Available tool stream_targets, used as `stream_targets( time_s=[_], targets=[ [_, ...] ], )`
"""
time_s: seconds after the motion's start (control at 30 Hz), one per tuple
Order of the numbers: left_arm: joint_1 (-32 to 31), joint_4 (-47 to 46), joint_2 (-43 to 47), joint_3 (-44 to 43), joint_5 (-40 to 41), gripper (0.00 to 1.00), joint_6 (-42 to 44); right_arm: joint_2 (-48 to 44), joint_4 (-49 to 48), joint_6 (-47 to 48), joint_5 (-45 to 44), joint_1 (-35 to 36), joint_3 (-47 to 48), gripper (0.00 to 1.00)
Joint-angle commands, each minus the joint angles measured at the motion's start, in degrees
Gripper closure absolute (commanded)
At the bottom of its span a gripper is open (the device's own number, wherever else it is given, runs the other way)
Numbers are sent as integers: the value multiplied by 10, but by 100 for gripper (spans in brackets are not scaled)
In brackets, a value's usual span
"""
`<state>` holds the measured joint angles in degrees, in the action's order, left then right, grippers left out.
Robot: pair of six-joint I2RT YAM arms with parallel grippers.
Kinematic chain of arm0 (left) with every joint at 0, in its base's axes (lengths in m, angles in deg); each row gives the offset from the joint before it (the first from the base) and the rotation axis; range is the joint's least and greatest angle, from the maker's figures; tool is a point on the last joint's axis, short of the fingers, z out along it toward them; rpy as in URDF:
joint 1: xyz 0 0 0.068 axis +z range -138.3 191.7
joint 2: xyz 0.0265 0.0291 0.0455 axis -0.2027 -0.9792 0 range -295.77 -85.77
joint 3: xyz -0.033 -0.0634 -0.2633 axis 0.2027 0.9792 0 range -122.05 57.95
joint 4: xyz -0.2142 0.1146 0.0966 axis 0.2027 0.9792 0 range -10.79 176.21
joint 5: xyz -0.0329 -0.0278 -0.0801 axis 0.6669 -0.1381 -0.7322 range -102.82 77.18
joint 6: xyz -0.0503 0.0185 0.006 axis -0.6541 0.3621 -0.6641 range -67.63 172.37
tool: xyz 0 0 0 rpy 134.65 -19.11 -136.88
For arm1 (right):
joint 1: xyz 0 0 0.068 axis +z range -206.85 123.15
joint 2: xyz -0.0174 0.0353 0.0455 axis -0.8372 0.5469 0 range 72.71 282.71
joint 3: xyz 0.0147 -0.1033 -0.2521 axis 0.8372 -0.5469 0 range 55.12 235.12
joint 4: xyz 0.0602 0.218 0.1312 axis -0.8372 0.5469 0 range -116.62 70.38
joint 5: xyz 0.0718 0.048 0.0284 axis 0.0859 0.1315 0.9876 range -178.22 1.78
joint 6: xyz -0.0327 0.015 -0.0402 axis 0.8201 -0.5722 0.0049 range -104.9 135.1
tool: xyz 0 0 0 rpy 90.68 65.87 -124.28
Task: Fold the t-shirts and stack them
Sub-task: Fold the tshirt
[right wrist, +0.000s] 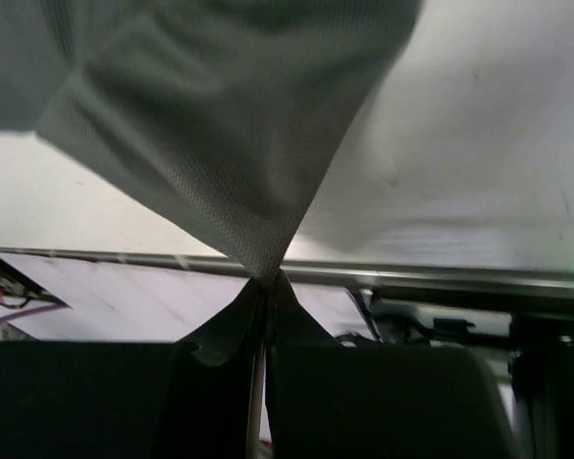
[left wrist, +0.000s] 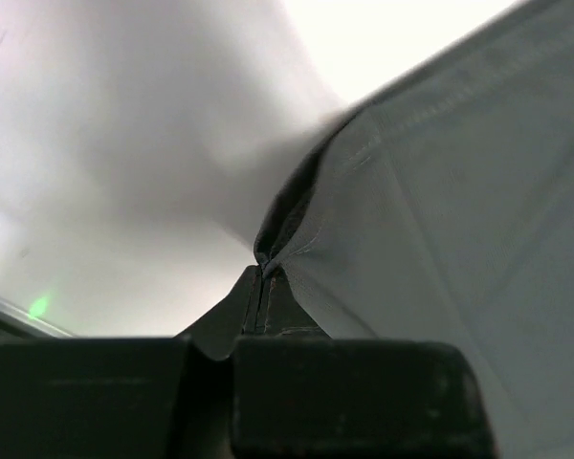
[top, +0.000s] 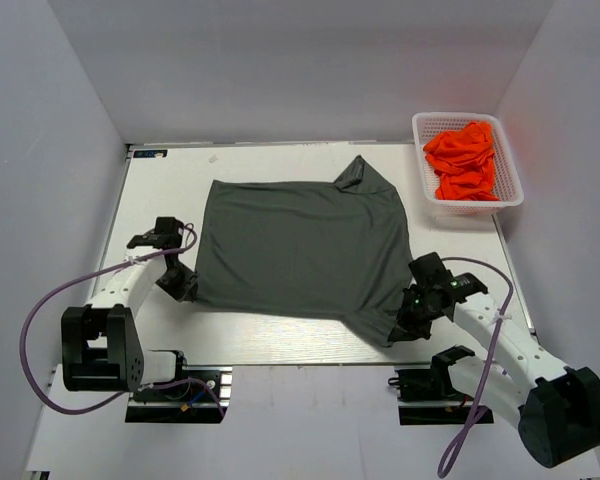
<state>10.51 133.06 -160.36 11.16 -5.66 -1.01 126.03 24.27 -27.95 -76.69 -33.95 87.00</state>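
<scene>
The dark grey t-shirt [top: 300,245] lies spread over the middle of the white table, one sleeve sticking up at its far right. My left gripper [top: 183,285] is shut on the shirt's near left corner; the left wrist view shows the hem [left wrist: 411,220] pinched at my gripper [left wrist: 264,277]. My right gripper [top: 400,325] is shut on the near right corner; in the right wrist view the cloth [right wrist: 220,124] hangs from my gripper [right wrist: 268,279]. The orange t-shirts [top: 465,160] lie bunched in a basket. No neck label shows.
A white plastic basket [top: 510,195] holding the orange shirts stands at the table's far right corner. The table's near edge [top: 280,362] runs on the near side of both grippers. White walls enclose the left, back and right sides.
</scene>
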Motion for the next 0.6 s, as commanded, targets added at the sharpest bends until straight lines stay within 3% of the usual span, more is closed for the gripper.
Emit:
stream_targets(
  time_s=[0.0, 0.33, 0.57],
  targets=[
    [2, 24, 3, 15, 7, 100, -10, 0, 7, -13, 17, 0, 7, 100],
    [-3, 24, -7, -90, 7, 100, 13, 101, -41, 24, -23, -5, 134, 100],
    [-3, 19, -74, -169, 1, 100, 13, 176, -43, 30, -50, -23, 235, 100]
  ],
)
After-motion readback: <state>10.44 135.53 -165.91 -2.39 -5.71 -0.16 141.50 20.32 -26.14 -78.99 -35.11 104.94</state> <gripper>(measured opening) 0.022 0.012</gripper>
